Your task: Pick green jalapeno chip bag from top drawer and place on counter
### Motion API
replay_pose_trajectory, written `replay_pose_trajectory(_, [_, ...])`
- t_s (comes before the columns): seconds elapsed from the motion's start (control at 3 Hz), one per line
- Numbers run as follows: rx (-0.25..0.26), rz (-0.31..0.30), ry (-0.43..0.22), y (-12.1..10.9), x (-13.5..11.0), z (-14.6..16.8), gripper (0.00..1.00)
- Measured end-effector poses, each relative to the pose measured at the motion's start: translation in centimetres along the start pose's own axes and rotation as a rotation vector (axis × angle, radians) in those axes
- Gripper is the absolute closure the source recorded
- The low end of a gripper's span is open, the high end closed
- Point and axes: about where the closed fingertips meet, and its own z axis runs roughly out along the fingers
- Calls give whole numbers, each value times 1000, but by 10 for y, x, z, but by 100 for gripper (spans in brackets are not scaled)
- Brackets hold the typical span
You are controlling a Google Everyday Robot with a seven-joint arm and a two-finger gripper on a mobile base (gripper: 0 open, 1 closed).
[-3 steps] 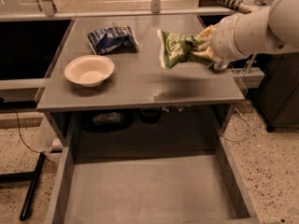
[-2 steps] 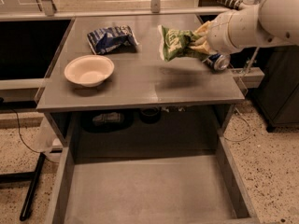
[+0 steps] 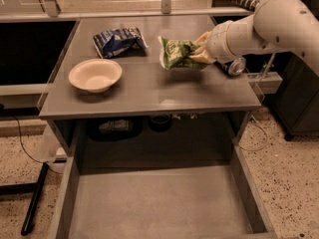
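Observation:
The green jalapeno chip bag (image 3: pixel 175 53) is held in my gripper (image 3: pixel 199 54), which is shut on the bag's right end. The bag hangs close over the right rear part of the grey counter (image 3: pixel 149 88); I cannot tell whether it touches the surface. My white arm (image 3: pixel 259 26) reaches in from the right. The top drawer (image 3: pixel 154 203) stands pulled open below the counter's front edge, and its grey floor is bare in front, with a few items at the back.
A white bowl (image 3: pixel 95 75) sits on the counter's left side. A blue and white snack bag (image 3: pixel 118 40) lies at the back left. A can (image 3: pixel 235 66) shows at the counter's right edge under my arm. Dark items lie in the back of the open drawer, under the counter.
My gripper has carried the green bag lower and slightly left, closer to the counter surface. The bowl and the blue bag have not moved.

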Motion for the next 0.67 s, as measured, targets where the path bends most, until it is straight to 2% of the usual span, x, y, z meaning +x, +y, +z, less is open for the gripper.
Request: replay_pose_trajectory(0.67, [-85, 40, -62, 22, -6, 31, 100])
